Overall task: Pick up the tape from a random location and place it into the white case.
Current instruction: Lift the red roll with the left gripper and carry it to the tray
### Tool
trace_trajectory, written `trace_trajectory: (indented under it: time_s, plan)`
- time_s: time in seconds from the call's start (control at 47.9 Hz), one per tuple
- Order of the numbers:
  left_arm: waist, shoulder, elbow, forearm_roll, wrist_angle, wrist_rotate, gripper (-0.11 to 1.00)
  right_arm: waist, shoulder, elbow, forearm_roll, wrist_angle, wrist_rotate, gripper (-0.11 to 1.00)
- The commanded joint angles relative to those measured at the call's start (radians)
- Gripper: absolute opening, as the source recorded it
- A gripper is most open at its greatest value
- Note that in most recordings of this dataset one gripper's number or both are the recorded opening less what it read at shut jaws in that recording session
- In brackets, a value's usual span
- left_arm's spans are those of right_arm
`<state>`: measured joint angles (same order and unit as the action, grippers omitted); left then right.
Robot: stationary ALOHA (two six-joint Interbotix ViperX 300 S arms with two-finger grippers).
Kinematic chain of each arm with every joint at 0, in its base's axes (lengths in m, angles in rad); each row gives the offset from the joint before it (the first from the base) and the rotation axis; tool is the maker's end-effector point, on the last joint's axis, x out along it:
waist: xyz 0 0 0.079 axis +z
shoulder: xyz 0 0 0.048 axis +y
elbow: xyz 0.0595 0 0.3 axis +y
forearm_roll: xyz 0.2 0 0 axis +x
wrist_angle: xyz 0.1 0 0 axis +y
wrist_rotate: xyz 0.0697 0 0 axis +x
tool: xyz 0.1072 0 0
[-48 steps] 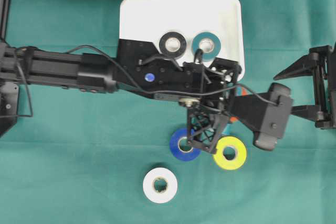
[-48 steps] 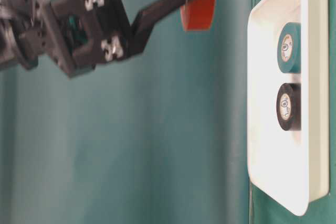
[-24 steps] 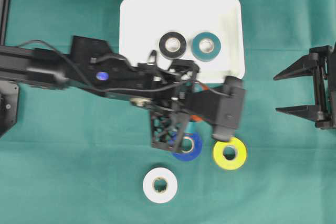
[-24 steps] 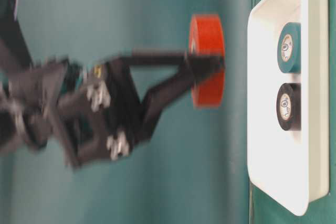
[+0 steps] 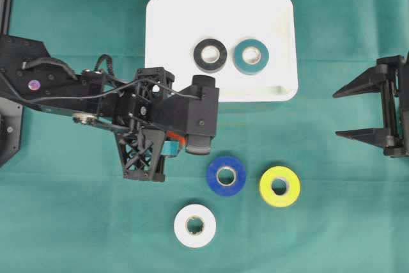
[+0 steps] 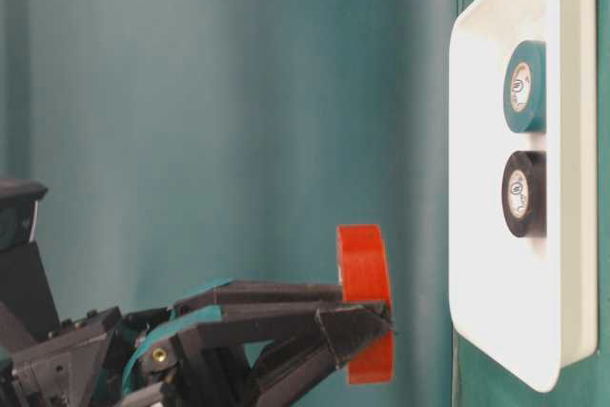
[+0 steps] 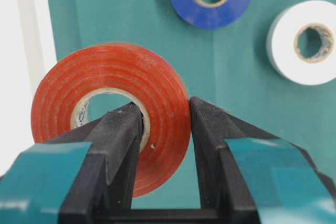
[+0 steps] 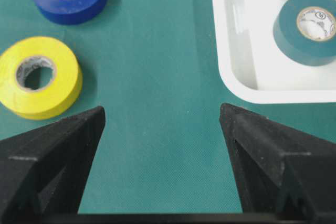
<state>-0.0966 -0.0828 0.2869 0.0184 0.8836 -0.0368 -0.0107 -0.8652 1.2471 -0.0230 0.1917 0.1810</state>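
At the left of the green-covered table (image 5: 77, 222), the left claw (image 7: 164, 124) is seen clamped on a red roll of plastic tape (image 7: 107, 108), one finger threaded through the cardboard core and the other pressed against the outer wall. The roll is held clear of the cloth, short of the shallow white plastic case with rounded corners (image 5: 172, 23), as the table-level view shows.

Toward the middle, a black roll (image 5: 210, 54) and a teal roll (image 5: 251, 56) are seen lying flat side by side inside the case. Below the case, a white roll (image 5: 195, 225), a blue roll (image 5: 225, 175) and a yellow roll (image 5: 279, 186) are left on the cloth, apart from one another.

At the right edge, the right claw (image 8: 163, 124) is parked with its jaws spread wide and nothing between them.

The red roll is judged light and stiff, its wound wall unlikely to give under the pinch; its glossy face may be slippery, so a hold through the core across the wall is thought the safest.
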Motion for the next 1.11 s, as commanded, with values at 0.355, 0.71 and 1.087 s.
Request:
trace_trajectory:
  time_s: [0.355, 0.71, 1.087]
  plan:
    - [0.06, -0.031, -0.014, 0.003, -0.028, 0.002, 0.22, 0.002, 0.006, -0.018, -0.002, -0.005, -0.003, 0.84]
    - [0.241, -0.034, -0.017, 0.003, -0.048, 0.009, 0.22, 0.002, 0.006, -0.017, -0.006, -0.005, -0.005, 0.84]
    - [0.387, -0.011, -0.041, 0.003, -0.067, 0.011, 0.22, 0.002, 0.008, -0.017, -0.008, -0.005, -0.005, 0.84]
